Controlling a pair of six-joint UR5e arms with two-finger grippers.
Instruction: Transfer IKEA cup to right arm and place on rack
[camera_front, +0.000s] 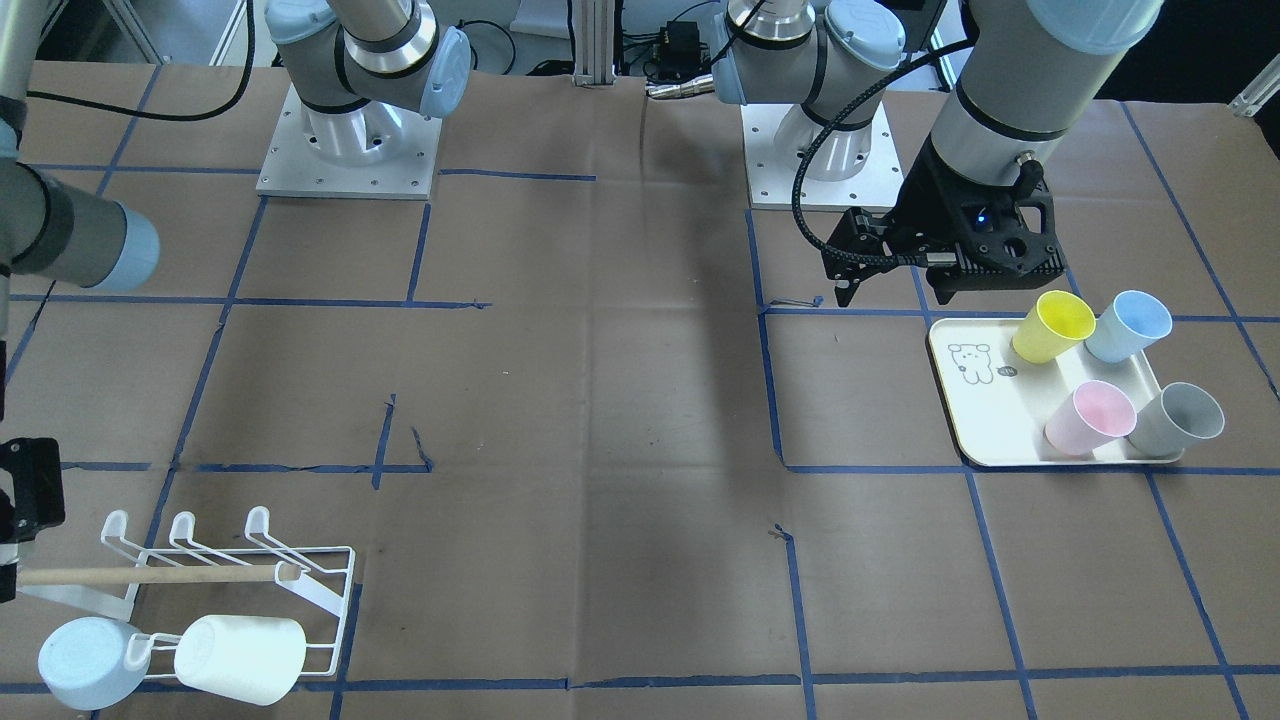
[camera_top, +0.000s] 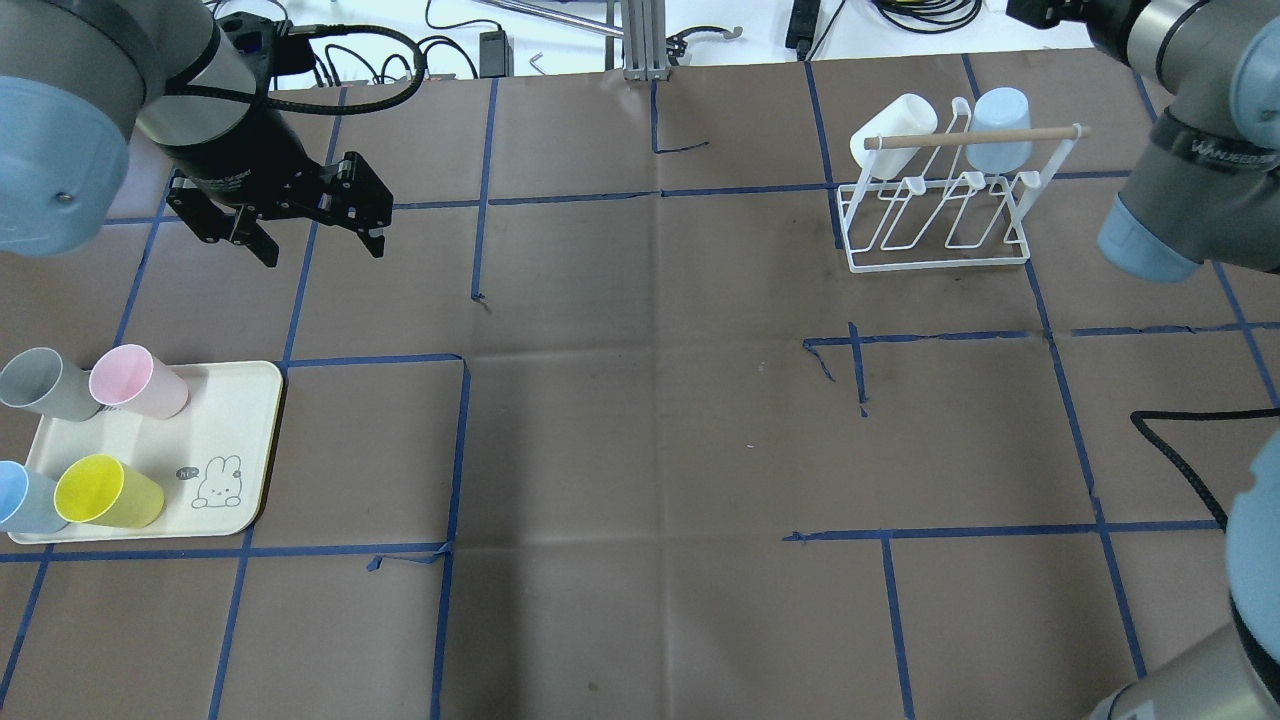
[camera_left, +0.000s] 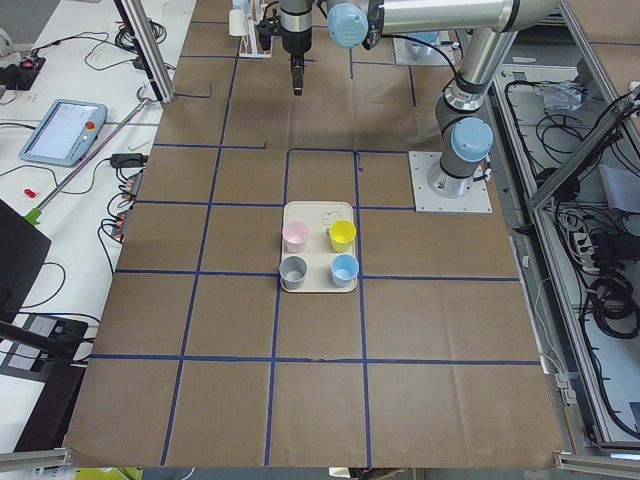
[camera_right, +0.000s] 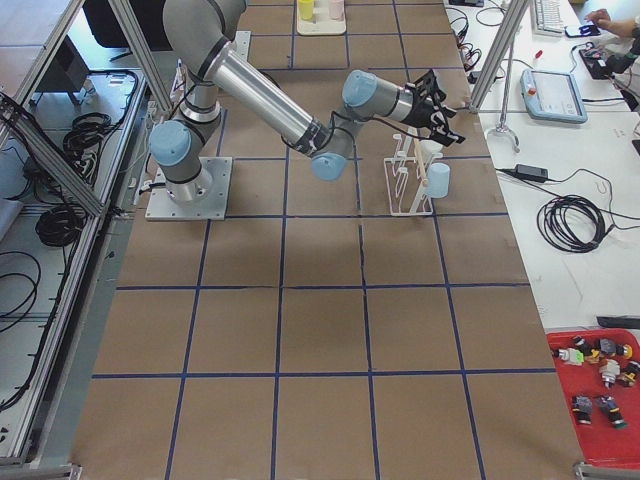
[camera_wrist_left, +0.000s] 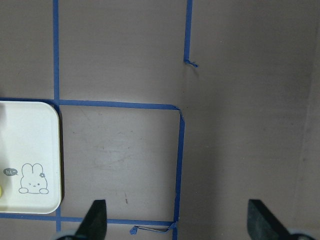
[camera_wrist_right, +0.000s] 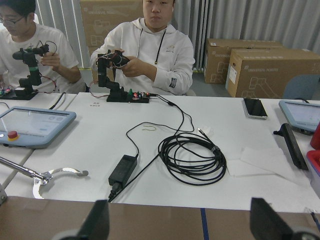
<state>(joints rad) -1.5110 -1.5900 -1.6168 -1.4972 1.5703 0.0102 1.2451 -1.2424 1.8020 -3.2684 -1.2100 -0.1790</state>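
Note:
Several IKEA cups stand on the cream tray (camera_top: 235, 410): yellow (camera_top: 108, 492), blue (camera_top: 22, 498), pink (camera_top: 138, 381), grey (camera_top: 42, 384). My left gripper (camera_top: 322, 250) is open and empty, hanging above the table beyond the tray; its fingertips (camera_wrist_left: 96, 220) stand wide apart in the left wrist view. The white wire rack (camera_top: 940, 235) holds a white cup (camera_top: 893, 135) and a pale blue cup (camera_top: 1000, 115). My right gripper (camera_wrist_right: 182, 225) is open and empty, up beside the rack (camera_right: 405, 185) and facing the operators' desk.
Blue tape lines grid the brown table. The tray shows in the front view (camera_front: 975, 400), the rack at its lower left (camera_front: 330, 590). Two operators (camera_wrist_right: 157, 45) sit behind a white desk with cables past the table's far edge.

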